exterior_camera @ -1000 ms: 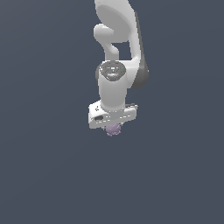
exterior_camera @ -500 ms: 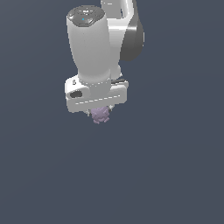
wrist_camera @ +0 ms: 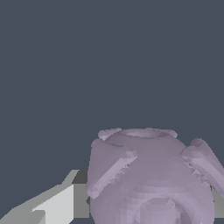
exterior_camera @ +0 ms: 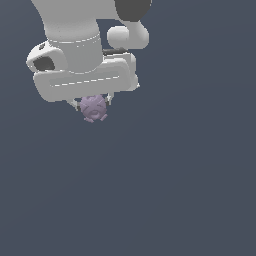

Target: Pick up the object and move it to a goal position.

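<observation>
Ext. view: I'm looking at the arm [exterior_camera: 75,45] filling the upper part of the frame toward the exterior view's left, wrist pointing down. The white gripper [exterior_camera: 93,102] is sitting under the wide hand body, and the object [exterior_camera: 93,108] is hanging directly beneath it, between the fingers [exterior_camera: 76,104]. Only short stubs of the fingers are showing, one either side of the lump, both tight against it. I'm reading the gripper as clamped on the object. The obj. is pale mauve, roundish, knobbly, and clearly narrower than the hand body above it. It is hanging with nothing touching its underside; all around and below it I'm seeing only flat dark grey-blue backgrd [exterior_camera: 190,190], no visible edge or surface detail, so I can't tell how far it is sitting from any support.

Wrist view: I'm seeing the object [wrist_camera: 153,179] very close to the cam., filling much of the frame right in front of the hand. Its surface is showing ridged bumps sticking outward on both flanks and a ringed rim on the far end. One pale finger [wrist_camera: 54,205] is lying just beside the lump and appears to be touching its side; the opposite finger is mostly hidden behind the obj. Beyond the lump the same plain dark backgrd [wrist_camera: 87,57] is filling the rest.
</observation>
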Controlling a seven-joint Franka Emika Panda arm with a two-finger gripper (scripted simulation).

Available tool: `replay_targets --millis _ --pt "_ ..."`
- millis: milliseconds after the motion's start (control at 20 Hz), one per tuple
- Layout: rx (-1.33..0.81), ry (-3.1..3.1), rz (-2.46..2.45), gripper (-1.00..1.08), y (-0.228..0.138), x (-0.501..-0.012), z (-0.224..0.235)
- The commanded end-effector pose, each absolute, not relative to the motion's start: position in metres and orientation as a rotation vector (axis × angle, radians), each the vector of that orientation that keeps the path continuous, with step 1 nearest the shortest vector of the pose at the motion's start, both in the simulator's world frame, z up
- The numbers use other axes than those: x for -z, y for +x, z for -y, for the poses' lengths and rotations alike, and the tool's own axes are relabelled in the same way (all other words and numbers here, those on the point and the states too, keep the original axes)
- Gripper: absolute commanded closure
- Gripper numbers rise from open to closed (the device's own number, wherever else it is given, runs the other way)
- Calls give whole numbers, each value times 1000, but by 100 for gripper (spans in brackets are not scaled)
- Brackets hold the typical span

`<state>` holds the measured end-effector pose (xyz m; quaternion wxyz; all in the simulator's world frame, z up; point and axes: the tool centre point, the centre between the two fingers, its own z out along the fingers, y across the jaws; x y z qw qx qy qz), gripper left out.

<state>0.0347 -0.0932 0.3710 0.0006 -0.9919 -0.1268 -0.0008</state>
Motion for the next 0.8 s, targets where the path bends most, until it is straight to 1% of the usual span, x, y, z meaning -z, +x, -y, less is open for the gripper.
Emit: replay_targets --millis 0,350,750 --pt "1 -3115 399 108 36 -393 103" --pt "0 -3115 399 108 39 -440 124" --pt "0 -3116 399 108 43 -479 142"
